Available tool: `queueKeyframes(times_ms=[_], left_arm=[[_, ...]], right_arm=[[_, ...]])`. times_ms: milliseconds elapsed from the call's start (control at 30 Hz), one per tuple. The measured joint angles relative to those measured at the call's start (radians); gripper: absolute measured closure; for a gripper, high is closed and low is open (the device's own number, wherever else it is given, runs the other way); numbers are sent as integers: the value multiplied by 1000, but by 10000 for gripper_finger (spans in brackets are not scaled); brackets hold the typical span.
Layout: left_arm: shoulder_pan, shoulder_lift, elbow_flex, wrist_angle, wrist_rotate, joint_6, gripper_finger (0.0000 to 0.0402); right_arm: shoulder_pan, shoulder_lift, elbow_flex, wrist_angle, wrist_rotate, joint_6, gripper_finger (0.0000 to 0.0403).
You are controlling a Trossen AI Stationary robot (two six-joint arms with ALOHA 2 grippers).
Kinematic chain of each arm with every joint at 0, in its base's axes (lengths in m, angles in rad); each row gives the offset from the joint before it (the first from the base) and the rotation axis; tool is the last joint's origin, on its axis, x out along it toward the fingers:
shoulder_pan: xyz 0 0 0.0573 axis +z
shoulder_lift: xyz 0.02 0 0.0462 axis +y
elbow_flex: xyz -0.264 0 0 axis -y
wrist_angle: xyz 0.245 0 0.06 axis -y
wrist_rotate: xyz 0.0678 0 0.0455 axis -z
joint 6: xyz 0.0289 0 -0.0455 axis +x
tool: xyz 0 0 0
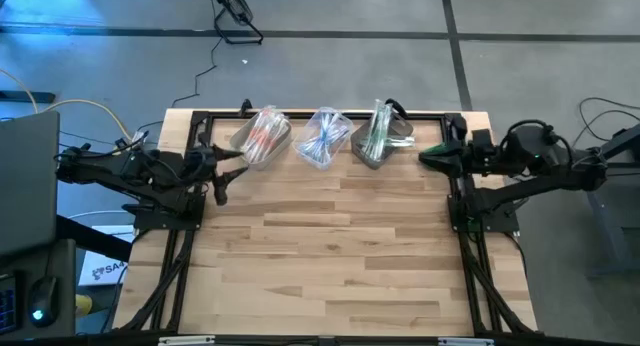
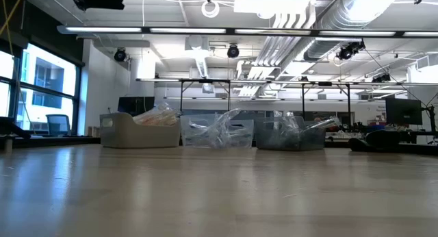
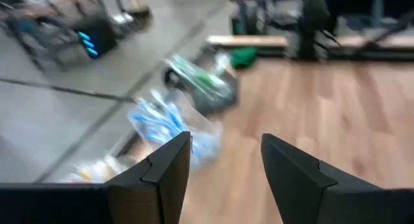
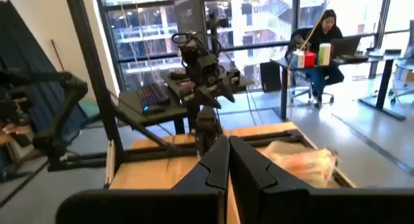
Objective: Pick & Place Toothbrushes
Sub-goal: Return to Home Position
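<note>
The toothbrushes lie in clear wrappers in three bins along the table's far edge. An orange bundle (image 1: pixel 262 136) is on the left, a blue bundle (image 1: pixel 325 138) in the middle and a green bundle (image 1: pixel 378 134) on the right, all sticking up above the rims. My left gripper (image 1: pixel 232 172) hovers by the table's left edge near the orange bin. It is open, with nothing between its fingers (image 3: pixel 226 159). My right gripper (image 1: pixel 425 156) is by the right edge, just beside the green bin. It is shut on nothing (image 4: pixel 228 149).
A small green object (image 3: pixel 244 56) lies at the far right of the table, well below my right gripper's tip. The black frame rails (image 1: pixel 190 226) run along both sides. The wooden tabletop (image 1: pixel 330 256) in front of the bins is bare. A person sits at a desk (image 4: pixel 323 49) in the room beyond.
</note>
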Motion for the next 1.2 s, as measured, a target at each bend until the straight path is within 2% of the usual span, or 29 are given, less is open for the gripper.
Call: queueKeyframes(times_ms=[133,200,467,767,1067,1200], left_arm=[[0,4,0,-11,70,-54,215],[0,3,0,24,74,-64,215],[0,3,0,210,74,-63,215],[0,3,0,193,78,-64,215],[0,3,0,150,83,-85,215],[6,2,0,177,178,-41,215]], right_arm=[[0,-33,1,-93,0,134,399],[0,-45,-3,-141,7,138,399],[0,-185,-98,-123,35,130,400],[0,-376,-243,-82,52,123,400],[0,-519,-306,-74,49,114,400],[0,-566,-350,-60,41,108,400]])
